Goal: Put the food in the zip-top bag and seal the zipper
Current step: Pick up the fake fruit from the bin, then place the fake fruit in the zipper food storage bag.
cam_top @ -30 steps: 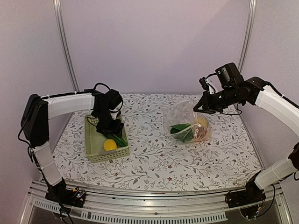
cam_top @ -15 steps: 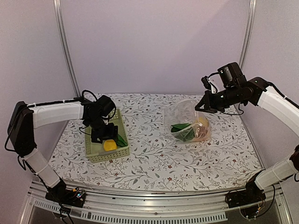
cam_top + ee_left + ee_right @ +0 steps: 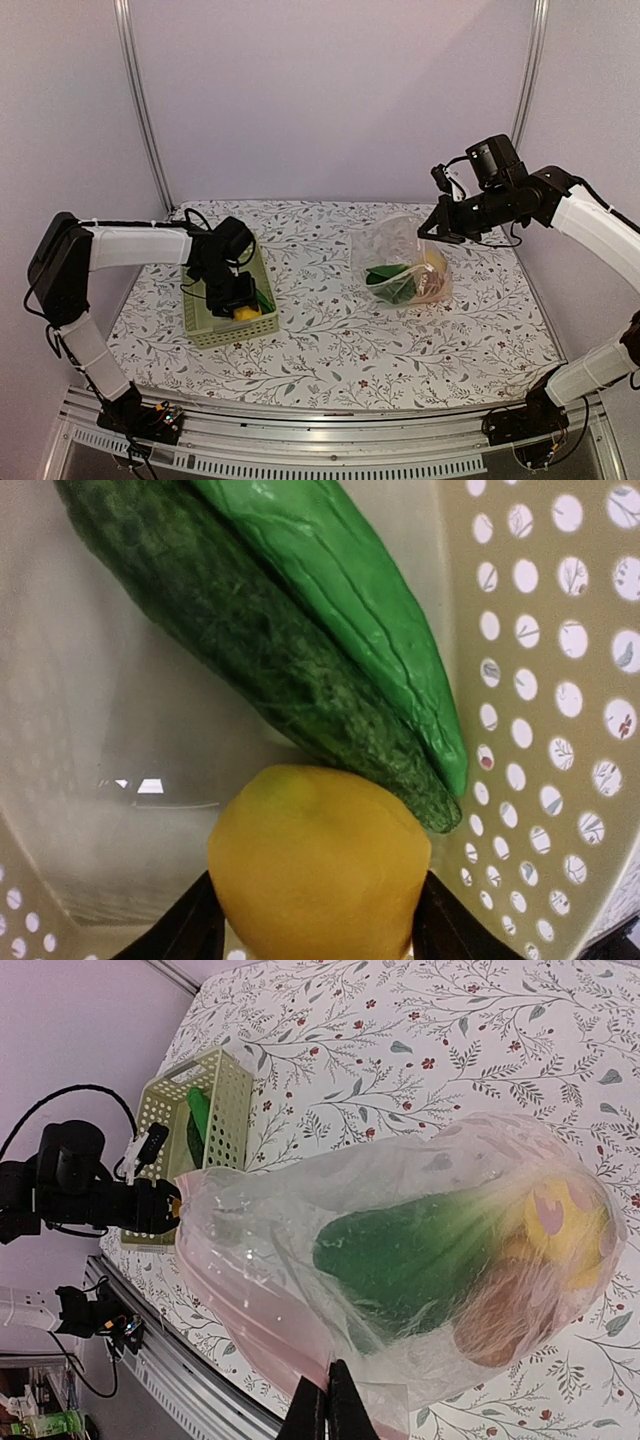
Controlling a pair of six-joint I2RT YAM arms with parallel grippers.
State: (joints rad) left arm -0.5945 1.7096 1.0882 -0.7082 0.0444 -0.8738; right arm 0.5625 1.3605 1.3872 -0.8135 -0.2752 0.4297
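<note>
My left gripper (image 3: 238,300) is down inside the pale green basket (image 3: 225,330). Its fingers press both sides of a yellow lemon (image 3: 320,870). A dark green cucumber (image 3: 250,640) and a brighter green piece (image 3: 360,610) lie just beyond the lemon. My right gripper (image 3: 432,228) is shut on the edge of the clear zip-top bag (image 3: 400,255) and holds that edge up off the table. The right wrist view shows the bag (image 3: 300,1260), its pinkish zipper strip (image 3: 240,1330), and a dark green piece (image 3: 420,1250), a yellow piece (image 3: 560,1220) and a reddish-brown piece (image 3: 500,1320) inside.
The basket's perforated wall (image 3: 540,680) stands close on the right of the left gripper. The floral tablecloth (image 3: 330,330) lies between basket and bag. Metal frame posts (image 3: 140,100) stand at the back corners, and a rail runs along the near edge.
My left arm shifted a little over the basket and lowered slightly onto the lemon. The right arm and the bag have hardly moved.
</note>
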